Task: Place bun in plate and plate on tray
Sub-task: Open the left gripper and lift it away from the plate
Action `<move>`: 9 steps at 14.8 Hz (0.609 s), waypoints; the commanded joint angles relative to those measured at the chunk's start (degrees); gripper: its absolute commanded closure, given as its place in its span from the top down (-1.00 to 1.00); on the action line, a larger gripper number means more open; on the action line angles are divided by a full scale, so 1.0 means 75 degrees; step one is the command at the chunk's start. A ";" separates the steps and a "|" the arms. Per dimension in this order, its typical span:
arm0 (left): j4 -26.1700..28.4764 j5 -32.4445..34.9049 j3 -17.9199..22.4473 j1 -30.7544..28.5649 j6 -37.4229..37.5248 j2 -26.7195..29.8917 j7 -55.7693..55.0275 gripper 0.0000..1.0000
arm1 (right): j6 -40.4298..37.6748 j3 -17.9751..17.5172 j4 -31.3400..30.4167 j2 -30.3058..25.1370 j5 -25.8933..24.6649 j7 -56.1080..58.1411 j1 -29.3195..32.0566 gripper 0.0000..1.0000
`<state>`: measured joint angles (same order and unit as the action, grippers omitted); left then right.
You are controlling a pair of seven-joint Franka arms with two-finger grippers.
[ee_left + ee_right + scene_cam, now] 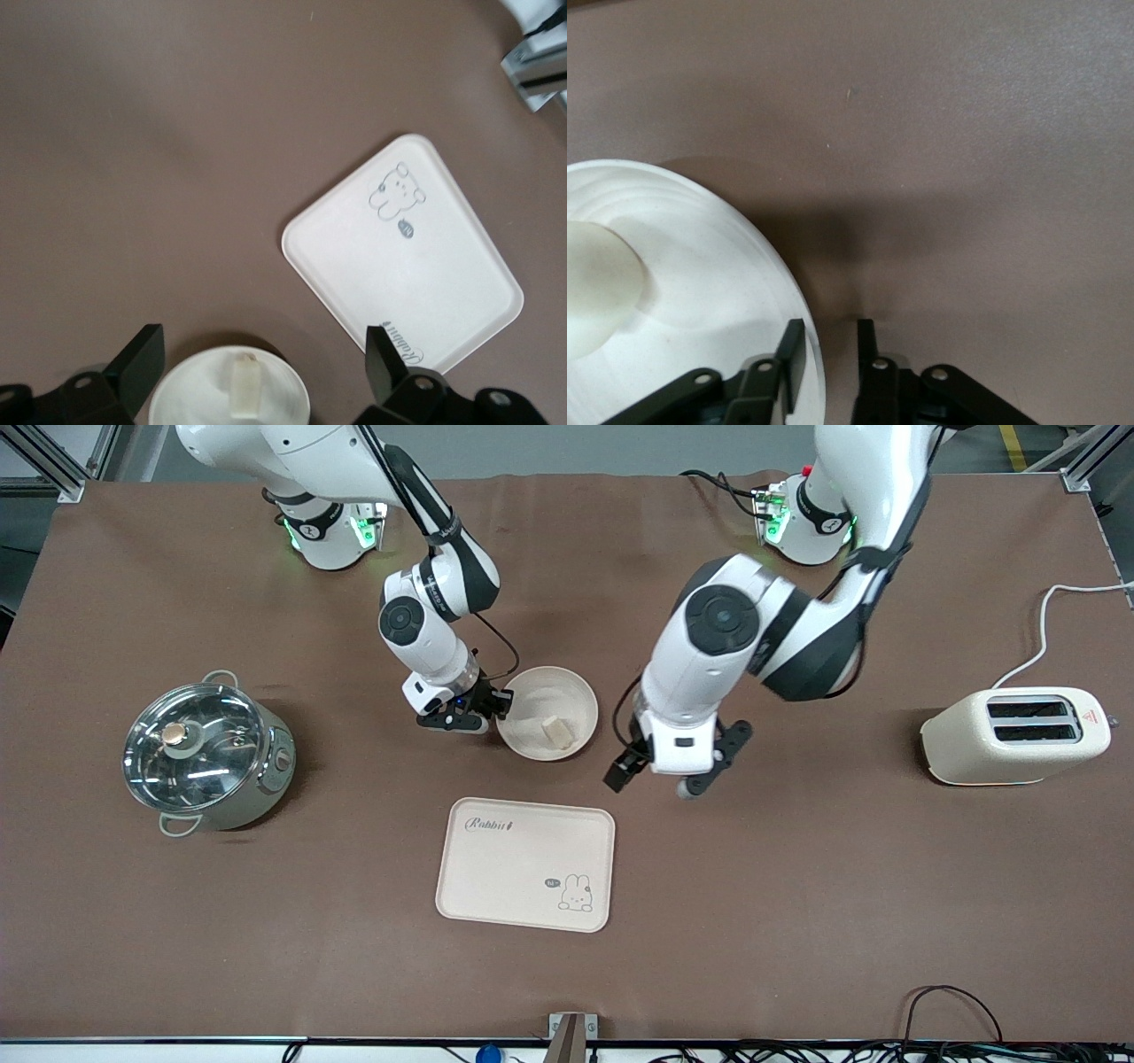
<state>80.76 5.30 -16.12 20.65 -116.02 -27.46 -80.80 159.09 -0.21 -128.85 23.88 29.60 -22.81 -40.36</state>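
The round cream plate sits mid-table with the small pale bun lying in it. My right gripper is low at the plate's rim on the right arm's side. In the right wrist view the gripper straddles the rim of the plate, one finger inside and one outside, with a gap between them; the bun shows at the edge. My left gripper is open and empty over bare table beside the plate. Its wrist view shows the gripper, the plate, the bun and the tray. The Rabbit tray lies nearer the front camera than the plate.
A steel pot with a glass lid stands toward the right arm's end. A cream toaster with a white cable stands toward the left arm's end.
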 commanded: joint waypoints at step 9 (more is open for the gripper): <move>0.0037 0.0138 0.0016 -0.2084 0.1384 0.1657 0.4969 1.00 | 0.0057 0.0040 0.0141 0.0015 0.0179 -0.0029 -0.0162 -0.82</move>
<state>80.36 5.50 -15.85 6.69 -106.79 -17.30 -47.70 159.10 -0.22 -128.14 23.90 29.84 -22.82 -40.44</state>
